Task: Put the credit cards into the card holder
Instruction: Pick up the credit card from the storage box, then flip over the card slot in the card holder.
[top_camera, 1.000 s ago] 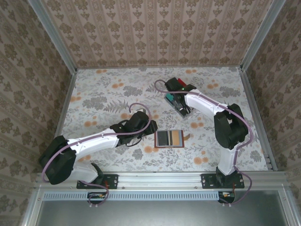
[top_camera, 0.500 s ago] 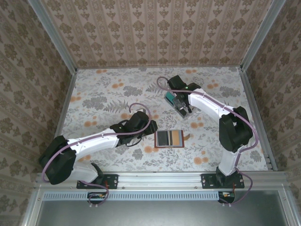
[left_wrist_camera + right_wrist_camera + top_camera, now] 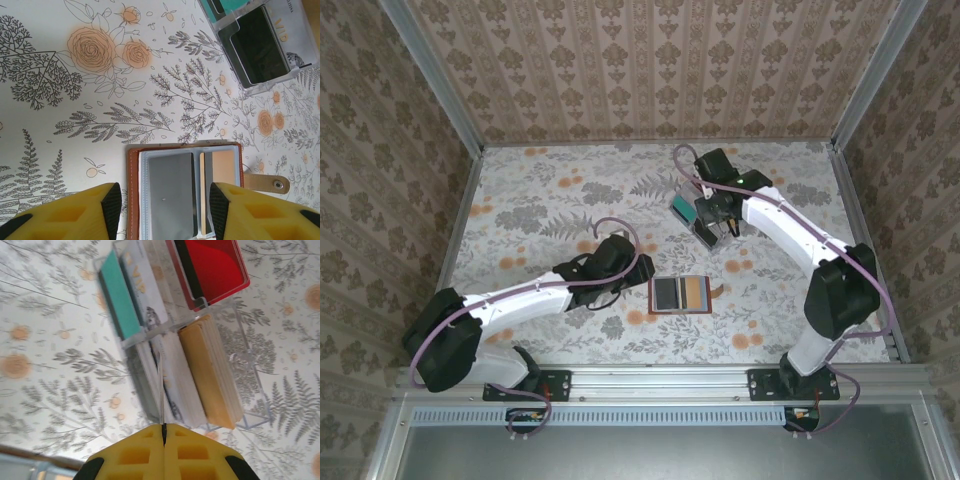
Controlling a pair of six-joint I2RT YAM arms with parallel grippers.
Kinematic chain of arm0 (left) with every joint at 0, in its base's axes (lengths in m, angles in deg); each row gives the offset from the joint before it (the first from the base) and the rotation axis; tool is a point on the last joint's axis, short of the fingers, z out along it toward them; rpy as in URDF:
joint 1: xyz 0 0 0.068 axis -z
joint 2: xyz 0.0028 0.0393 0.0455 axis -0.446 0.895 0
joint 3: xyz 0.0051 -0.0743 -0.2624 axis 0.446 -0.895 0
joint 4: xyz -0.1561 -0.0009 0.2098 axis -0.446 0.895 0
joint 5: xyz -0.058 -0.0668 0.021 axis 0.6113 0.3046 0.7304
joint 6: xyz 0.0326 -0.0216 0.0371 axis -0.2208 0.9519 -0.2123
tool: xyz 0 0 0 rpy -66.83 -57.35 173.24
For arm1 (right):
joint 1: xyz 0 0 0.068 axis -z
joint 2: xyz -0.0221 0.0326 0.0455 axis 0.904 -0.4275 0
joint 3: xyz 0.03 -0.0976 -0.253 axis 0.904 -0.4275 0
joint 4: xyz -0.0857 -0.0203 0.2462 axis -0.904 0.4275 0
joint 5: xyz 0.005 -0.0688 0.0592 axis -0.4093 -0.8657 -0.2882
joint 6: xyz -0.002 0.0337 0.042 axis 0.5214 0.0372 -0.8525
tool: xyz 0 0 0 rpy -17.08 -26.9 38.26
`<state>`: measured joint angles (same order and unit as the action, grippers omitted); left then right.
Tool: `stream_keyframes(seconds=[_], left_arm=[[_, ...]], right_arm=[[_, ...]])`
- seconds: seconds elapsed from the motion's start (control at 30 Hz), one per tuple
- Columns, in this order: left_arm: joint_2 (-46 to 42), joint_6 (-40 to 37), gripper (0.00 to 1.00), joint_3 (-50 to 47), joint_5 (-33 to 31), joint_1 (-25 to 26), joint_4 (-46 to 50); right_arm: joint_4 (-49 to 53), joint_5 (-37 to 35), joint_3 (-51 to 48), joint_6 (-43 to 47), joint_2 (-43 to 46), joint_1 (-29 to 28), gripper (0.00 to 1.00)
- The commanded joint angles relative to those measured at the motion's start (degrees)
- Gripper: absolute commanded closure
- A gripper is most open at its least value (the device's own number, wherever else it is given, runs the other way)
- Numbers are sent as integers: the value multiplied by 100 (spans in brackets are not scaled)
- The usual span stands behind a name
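Observation:
The card holder lies open on the flowered table, brown-edged, with a grey credit card in its left pocket and a tan one in its right pocket. My left gripper is open just above it, with the pads on either side of the grey card and nothing held. In the top view the card holder lies just right of the left gripper. My right gripper is shut on a thin pale credit card, seen edge-on above the clear rack.
The clear plastic rack at the back centre holds teal, red, white and tan cards. The card holder's clasp tab sticks out to its right. Patterned walls enclose the table.
The right arm has swung its elbow outward to the right and its wrist has shifted toward the back, the gripper still over the rack. The left arm has not moved.

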<state>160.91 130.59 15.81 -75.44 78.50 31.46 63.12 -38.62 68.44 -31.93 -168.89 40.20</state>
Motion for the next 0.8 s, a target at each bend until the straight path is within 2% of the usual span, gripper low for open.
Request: stream_keyframes(seconds=[0.0,0.33,0.5,0.7,0.77], left_arm=[[-117,34,46,83,314,-148,-253],[-250,209,29,-50,1383,-707,-1652],[-149,360,27,-11,1983,-973,-2278],[130,425,27,180,2430,-991,-2764],[226,512,29,189,2569,-983,-3034]], right_arm=[[90,823,-131,-562,475,118,100],[-890,3203,-1068,-1837,1532,494,100],[-1723,4459,-1549,-2658,1873,588,100],[-2389,5167,-1881,-3264,1973,594,100],[-2474,5156,-1956,-3356,2001,596,100]])
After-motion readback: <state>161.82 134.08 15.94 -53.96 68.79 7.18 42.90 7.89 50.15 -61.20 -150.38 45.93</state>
